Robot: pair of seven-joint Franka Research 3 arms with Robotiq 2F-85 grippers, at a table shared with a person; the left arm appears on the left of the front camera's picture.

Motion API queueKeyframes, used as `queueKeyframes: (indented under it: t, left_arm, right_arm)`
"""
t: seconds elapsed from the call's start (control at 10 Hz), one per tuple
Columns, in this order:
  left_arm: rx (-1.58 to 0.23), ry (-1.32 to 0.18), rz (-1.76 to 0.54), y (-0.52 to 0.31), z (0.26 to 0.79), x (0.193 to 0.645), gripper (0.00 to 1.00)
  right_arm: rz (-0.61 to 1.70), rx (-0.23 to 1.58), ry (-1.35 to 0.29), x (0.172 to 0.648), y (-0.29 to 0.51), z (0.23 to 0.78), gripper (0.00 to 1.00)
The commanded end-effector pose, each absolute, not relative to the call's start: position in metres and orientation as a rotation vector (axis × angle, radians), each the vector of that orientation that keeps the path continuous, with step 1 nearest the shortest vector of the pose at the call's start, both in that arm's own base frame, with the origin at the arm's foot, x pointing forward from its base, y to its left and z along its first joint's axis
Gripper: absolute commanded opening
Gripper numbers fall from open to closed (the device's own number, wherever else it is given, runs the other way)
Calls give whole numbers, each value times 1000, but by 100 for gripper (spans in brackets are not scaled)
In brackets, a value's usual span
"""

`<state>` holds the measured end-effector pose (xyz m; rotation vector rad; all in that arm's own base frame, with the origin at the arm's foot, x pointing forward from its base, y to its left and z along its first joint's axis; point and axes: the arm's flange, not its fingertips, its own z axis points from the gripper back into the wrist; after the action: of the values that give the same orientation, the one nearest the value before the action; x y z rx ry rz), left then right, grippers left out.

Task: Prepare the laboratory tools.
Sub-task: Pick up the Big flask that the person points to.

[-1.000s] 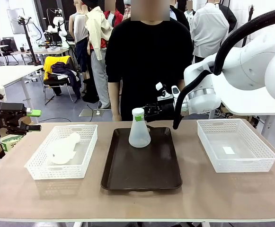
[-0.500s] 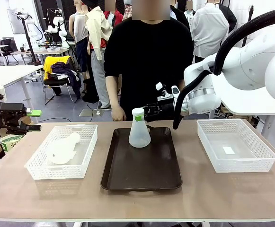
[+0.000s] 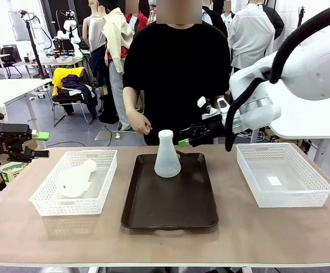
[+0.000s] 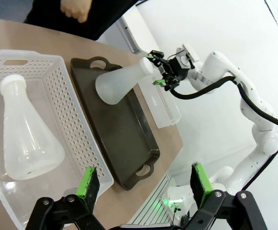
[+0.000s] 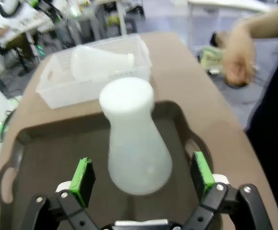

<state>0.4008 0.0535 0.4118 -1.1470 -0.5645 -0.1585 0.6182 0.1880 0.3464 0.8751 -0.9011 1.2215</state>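
One frosted flask stands upright at the far end of the dark brown tray. My right gripper hovers just right of its neck, open and apart from it. In the right wrist view the flask stands ahead of the spread green pads. The second flask lies on its side in the left white basket. Off the table's left edge, my left gripper is open and holds nothing. Its wrist view looks down on the lying flask and the upright one.
A white mesh basket holding only a small white slip stands on the right. The person stands at the far side with one hand raised above the table's far edge, left of the tray.
My right gripper has drawn back from the flask's neck, to the right, leaving the flask standing. The person's hand has lifted from the table edge.
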Motion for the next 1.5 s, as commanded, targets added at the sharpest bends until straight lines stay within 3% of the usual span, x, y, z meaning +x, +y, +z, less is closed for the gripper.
queueKeyframes:
  t: [0.0, 0.5, 1.2, 1.4]
  left_arm:
    - [-1160, -570, -165, 55, 413, 400, 100]
    - [-1160, -570, -165, 55, 413, 400, 100]
    - [-1147, -565, -158, 54, 412, 401, 100]
    - [-872, -519, -208, 29, 444, 412, 100]
  right_arm:
    - [1149, 758, -905, 588, 144, 370, 100]
    - [1016, 695, -1032, 527, 51, 404, 100]
    - [985, 710, -1025, 526, 36, 404, 100]
    - [985, 710, -1025, 526, 36, 404, 100]
